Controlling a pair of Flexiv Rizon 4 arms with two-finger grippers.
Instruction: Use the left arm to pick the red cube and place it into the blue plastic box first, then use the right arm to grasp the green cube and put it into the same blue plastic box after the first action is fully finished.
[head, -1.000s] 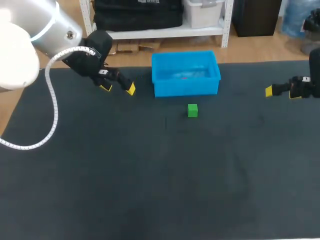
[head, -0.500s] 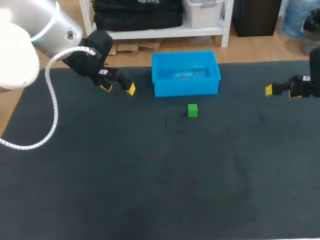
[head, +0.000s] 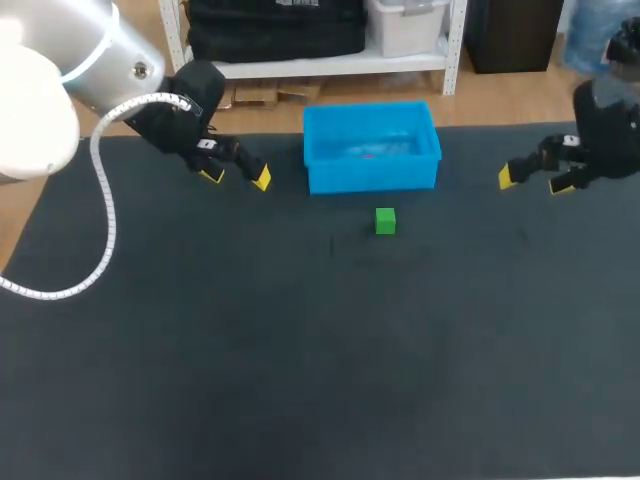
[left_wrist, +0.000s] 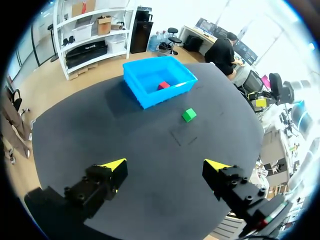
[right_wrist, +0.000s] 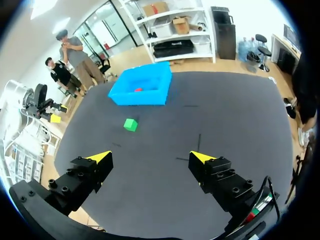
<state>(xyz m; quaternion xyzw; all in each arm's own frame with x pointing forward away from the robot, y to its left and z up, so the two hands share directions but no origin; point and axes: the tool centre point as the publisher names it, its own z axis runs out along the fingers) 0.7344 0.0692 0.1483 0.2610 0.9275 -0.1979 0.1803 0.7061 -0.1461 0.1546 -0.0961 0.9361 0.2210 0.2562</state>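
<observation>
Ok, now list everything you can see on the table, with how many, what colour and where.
blue plastic box: one, blue, far middle of the table.
red cube: one, red, inside the blue plastic box.
green cube: one, green, on the table just in front of the box, apart from it.
table: one, dark grey top.
left gripper: one, black with yellow tips, left of the box, open, empty.
right gripper: one, black with yellow tips, right of the box, open, empty.

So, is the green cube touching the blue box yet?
Apart. In the head view the green cube sits in front of the blue box, with a strip of bare mat plainly between them.
</observation>
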